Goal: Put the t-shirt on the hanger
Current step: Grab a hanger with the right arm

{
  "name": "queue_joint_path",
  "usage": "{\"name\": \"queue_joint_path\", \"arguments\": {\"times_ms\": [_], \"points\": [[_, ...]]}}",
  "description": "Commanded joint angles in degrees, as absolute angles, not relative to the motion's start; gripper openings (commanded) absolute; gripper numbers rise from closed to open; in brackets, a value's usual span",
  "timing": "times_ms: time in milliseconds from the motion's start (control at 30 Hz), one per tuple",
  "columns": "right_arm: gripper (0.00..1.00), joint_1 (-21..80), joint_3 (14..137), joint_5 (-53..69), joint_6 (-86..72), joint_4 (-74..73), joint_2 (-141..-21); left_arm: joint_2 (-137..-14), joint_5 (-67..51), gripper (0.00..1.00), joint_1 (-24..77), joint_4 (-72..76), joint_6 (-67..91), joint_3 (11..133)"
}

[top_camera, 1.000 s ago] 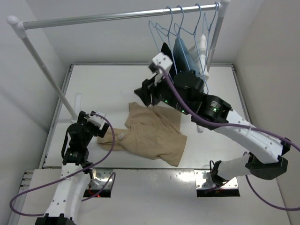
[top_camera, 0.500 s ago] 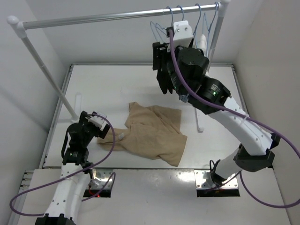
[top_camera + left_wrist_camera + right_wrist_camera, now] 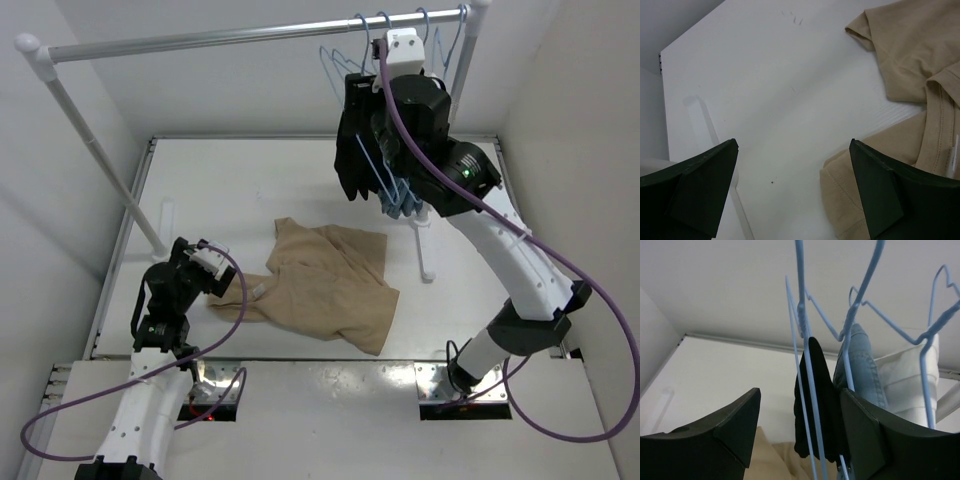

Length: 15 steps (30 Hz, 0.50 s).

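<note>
The tan t-shirt (image 3: pixel 330 285) lies crumpled on the white table; it shows in the left wrist view (image 3: pixel 910 45) and at the bottom of the right wrist view (image 3: pixel 772 460). My left gripper (image 3: pixel 205 262) (image 3: pixel 793 150) is open and empty, low over the table, its right finger beside a sleeve. My right gripper (image 3: pixel 358 150) (image 3: pixel 800 395) is raised to the rail and open. The light-blue wire hanger (image 3: pixel 333 62) (image 3: pixel 809 360) hangs on the rail, its wires running down between the open jaws, not clamped.
A metal rail (image 3: pixel 200 40) spans the back on slanted posts (image 3: pixel 100 160). Behind the hanger hang a black garment (image 3: pixel 822 405), a blue denim garment (image 3: pixel 860 365) and a white garment (image 3: pixel 905 385) on other blue hangers. A white rack foot (image 3: pixel 425 250) lies right of the shirt.
My right arm moved further toward the hangers on the rail and brought its open jaws around the hanger wire. The left arm and the shirt have not moved.
</note>
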<state>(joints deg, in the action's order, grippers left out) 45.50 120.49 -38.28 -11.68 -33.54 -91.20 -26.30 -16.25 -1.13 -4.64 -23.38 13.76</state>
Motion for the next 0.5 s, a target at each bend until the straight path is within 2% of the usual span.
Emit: {"name": "queue_joint_path", "arguments": {"times_ms": [0,367,467], "points": [[0.65,43.7,121.8,-34.3,-14.3,-35.5,-92.1,-26.4,-17.4,1.00,-1.7,-3.8,-23.6,16.1],[0.62,40.3,116.9,-32.2,-15.9,-34.4,-91.5,-26.4,-17.4,1.00,-1.7,-3.8,-24.2,16.1],[0.52,39.2,115.7,-29.3,-15.9,-33.8,-91.5,-26.4,-17.4,1.00,-1.7,-3.8,-24.2,15.6]]}}
